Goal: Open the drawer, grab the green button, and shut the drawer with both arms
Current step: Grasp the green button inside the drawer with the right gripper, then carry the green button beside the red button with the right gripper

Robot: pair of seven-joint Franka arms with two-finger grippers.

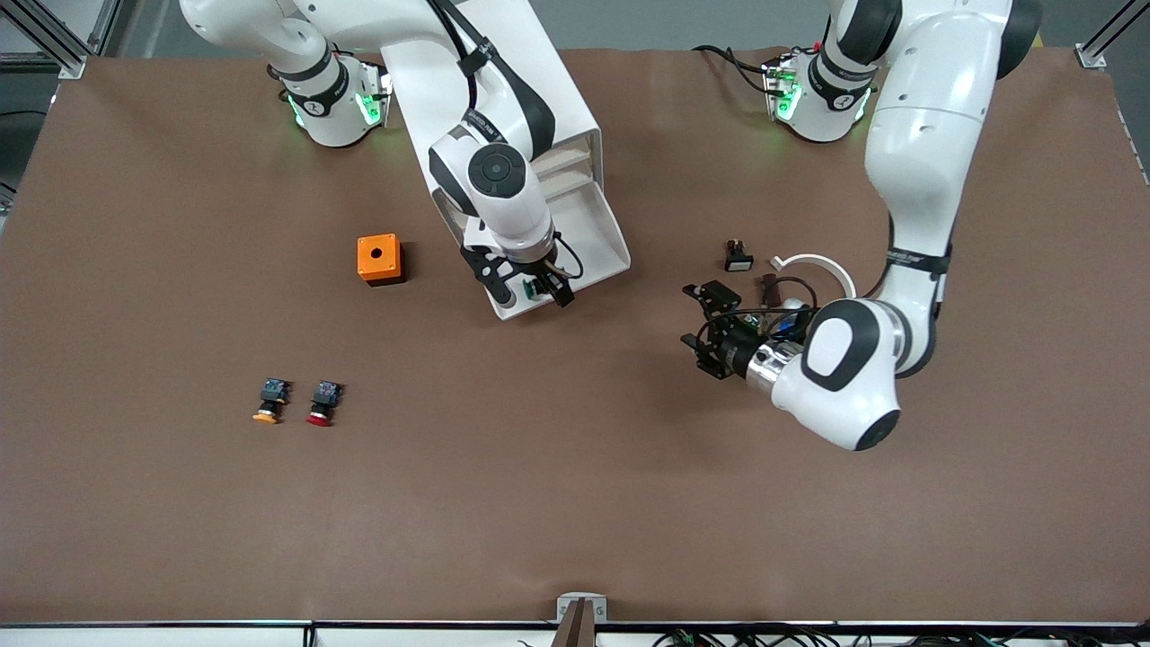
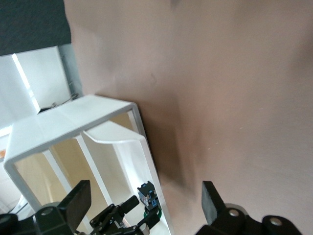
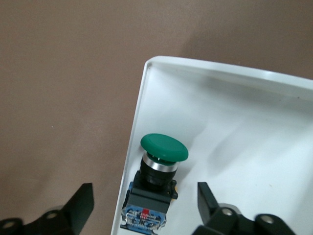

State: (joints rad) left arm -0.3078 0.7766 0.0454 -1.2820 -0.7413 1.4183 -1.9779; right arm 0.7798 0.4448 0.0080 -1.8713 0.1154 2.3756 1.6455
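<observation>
Right wrist view: the green-capped button (image 3: 155, 183) is seen lying in the pulled-out drawer (image 3: 234, 127), at its front corner, straddled by the open, empty right gripper (image 3: 144, 205). Grasping is in hand; lowering and closing are called for. Beside the drawer, the left gripper (image 1: 705, 328) is open and moving.

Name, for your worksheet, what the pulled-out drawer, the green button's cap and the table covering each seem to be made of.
Drawer: probably moulded plastic, smooth glossy white, with rounded corners and soft reflections. Green button cap: likely hard plastic, satin sheen, above what looks like a metal collar. Table covering: matte brown, perhaps paper or fabric; faint creases show.
</observation>
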